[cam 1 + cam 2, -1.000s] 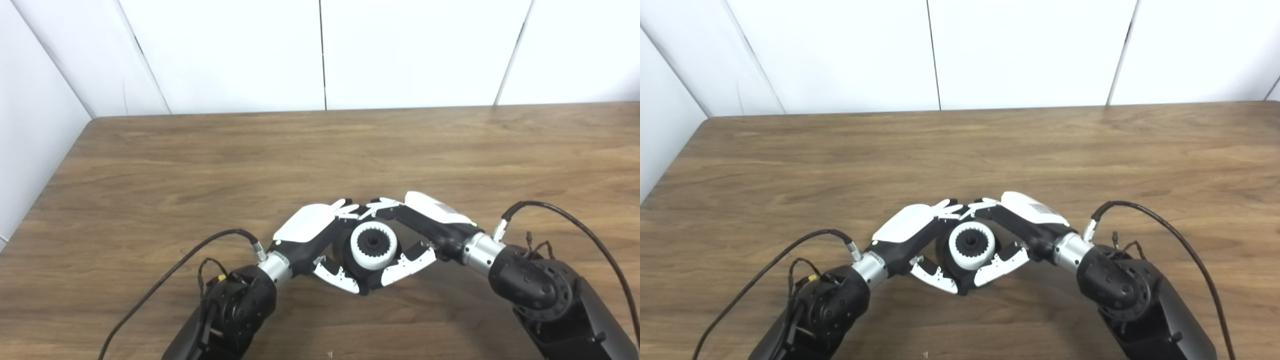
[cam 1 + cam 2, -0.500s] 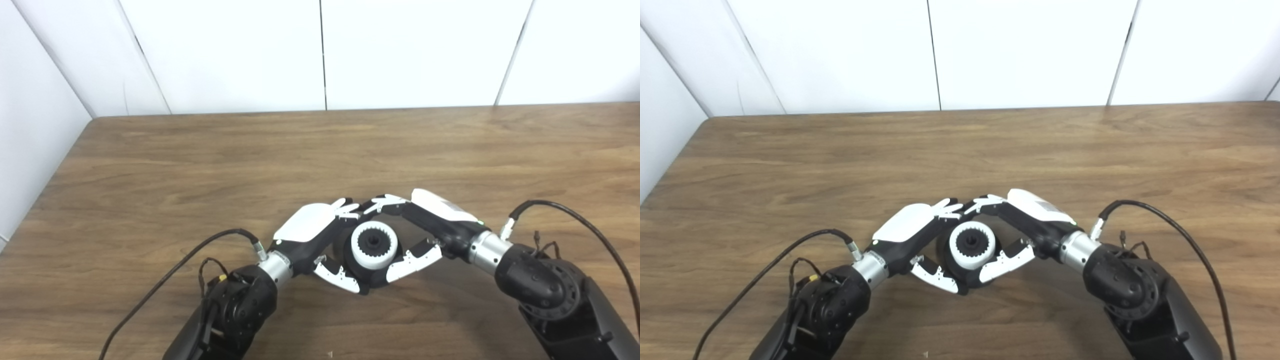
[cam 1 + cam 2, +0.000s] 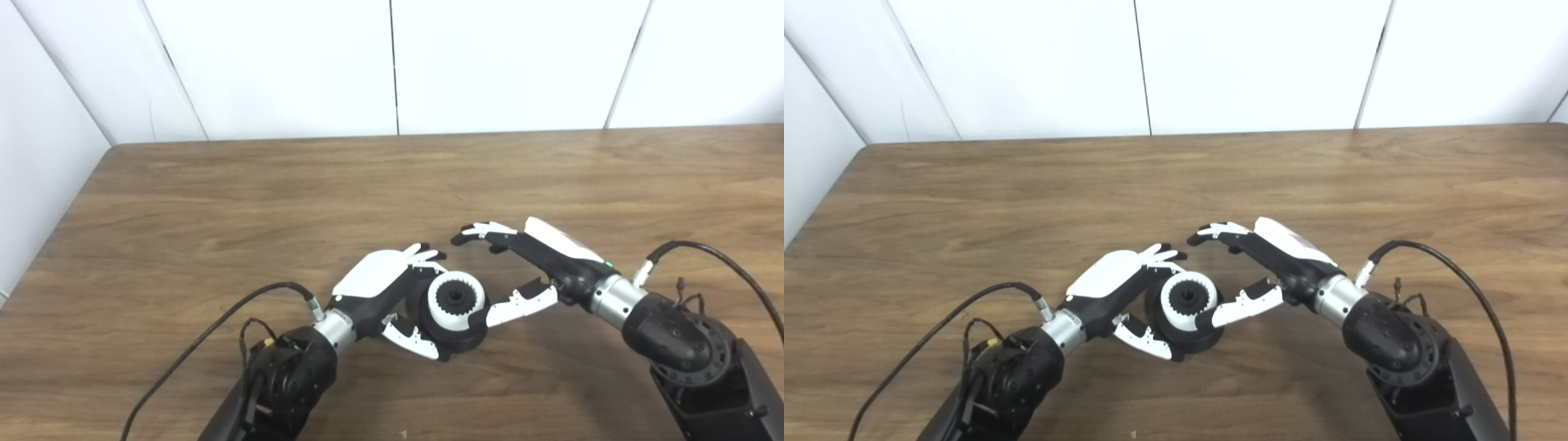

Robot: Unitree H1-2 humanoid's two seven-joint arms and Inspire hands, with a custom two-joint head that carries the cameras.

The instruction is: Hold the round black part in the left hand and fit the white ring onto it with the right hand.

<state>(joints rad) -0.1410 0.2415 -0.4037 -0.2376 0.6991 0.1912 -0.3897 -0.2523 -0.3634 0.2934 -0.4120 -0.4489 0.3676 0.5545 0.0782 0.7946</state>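
Your left hand [image 3: 392, 288] grips the round black part [image 3: 456, 334], fingers curled over its far side and thumb under the near edge, low over the desk [image 3: 245, 202] near its front edge. That wrap leaves the part's face tilted up toward you. The white ring [image 3: 456, 300] sits on that face, teeth inward, apparently seated. Your right hand [image 3: 520, 269] holds nothing: fingers spread wide, thumb tip just beside the part's right rim, fingers clear above. My read: fitting is done, and the open hand gives room to back off.

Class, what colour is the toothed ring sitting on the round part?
White, on the round black part; the ring shows best in the left eye view.
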